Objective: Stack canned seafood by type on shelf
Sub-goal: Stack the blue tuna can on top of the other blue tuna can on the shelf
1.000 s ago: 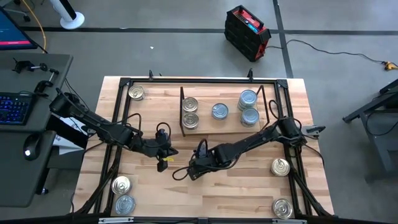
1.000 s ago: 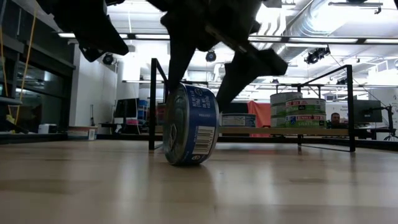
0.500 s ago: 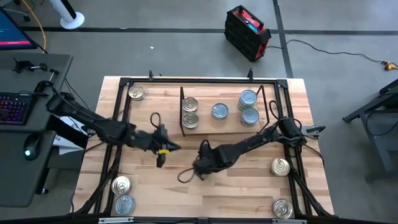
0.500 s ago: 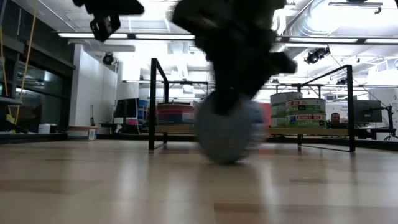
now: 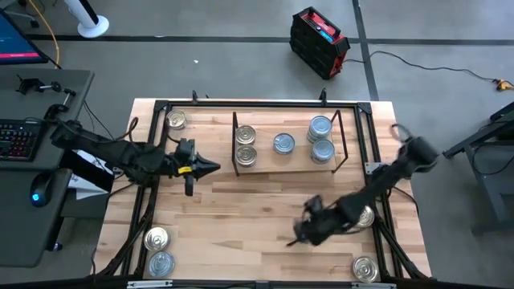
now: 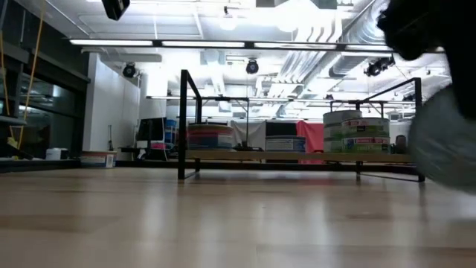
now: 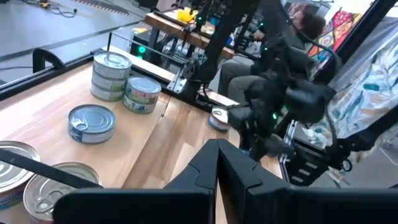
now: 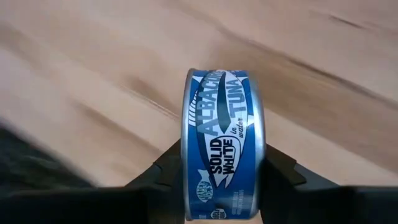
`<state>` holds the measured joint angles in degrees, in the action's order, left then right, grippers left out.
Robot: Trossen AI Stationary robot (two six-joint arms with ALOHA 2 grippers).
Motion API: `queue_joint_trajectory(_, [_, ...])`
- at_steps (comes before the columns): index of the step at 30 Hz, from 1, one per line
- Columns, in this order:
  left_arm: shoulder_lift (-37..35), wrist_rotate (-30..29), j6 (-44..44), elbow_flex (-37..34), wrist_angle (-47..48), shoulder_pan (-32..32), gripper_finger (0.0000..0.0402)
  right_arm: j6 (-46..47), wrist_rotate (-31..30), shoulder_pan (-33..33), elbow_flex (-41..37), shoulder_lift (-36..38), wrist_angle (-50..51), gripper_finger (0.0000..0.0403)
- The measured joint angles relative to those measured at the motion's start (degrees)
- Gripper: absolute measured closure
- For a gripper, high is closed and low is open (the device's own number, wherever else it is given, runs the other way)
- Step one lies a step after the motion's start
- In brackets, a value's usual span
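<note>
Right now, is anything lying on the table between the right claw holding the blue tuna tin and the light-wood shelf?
No. In the high view, only bare tabletop lies between the right gripper, shut on the blue tuna tin, and the light-wood shelf.

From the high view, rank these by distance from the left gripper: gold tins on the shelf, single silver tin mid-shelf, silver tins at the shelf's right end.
From the left gripper:
1. Gold tins, shelf's left end.
2. Single silver tin, mid-shelf.
3. Silver tins, right end.
</note>
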<state>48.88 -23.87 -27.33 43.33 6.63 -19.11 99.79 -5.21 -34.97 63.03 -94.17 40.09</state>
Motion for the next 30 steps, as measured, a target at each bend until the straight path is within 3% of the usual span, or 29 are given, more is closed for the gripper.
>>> queue_joint_trajectory(3, [-0.19, 0.01, 0.13, 0.0, 0.0, 0.0, 0.0401, 10.87, -17.25, -1.39, -9.67, 7.62, -18.14, 0.0288])
queue_joint_trajectory(7, [0.22, 0.01, -0.11, 0.0, 0.02, -0.02, 0.0401, 14.78, -37.11, 1.74, -16.56, 9.04, -35.74, 0.0288])
queue_joint_trajectory(10, [0.27, 0.01, -0.56, -0.02, 0.11, -0.02, 0.0401, 14.67, -47.43, 6.86, -17.6, 6.99, -45.58, 0.0288])
queue_joint_trajectory(13, [0.22, -0.01, -1.28, -0.02, 0.04, -0.02, 0.0401, 14.91, -53.67, 12.03, -17.76, 4.57, -49.45, 0.0288])
queue_joint_trajectory(19, [0.23, -0.02, -1.38, -0.02, 0.07, -0.02, 0.0401, 18.78, -57.12, 21.67, -16.95, 1.9, -49.32, 0.0288])
queue_joint_trajectory(30, [0.22, -0.05, -1.94, -0.02, 0.84, -0.02, 0.0401, 18.14, -51.55, 30.25, -16.95, 1.79, -47.25, 0.0288])
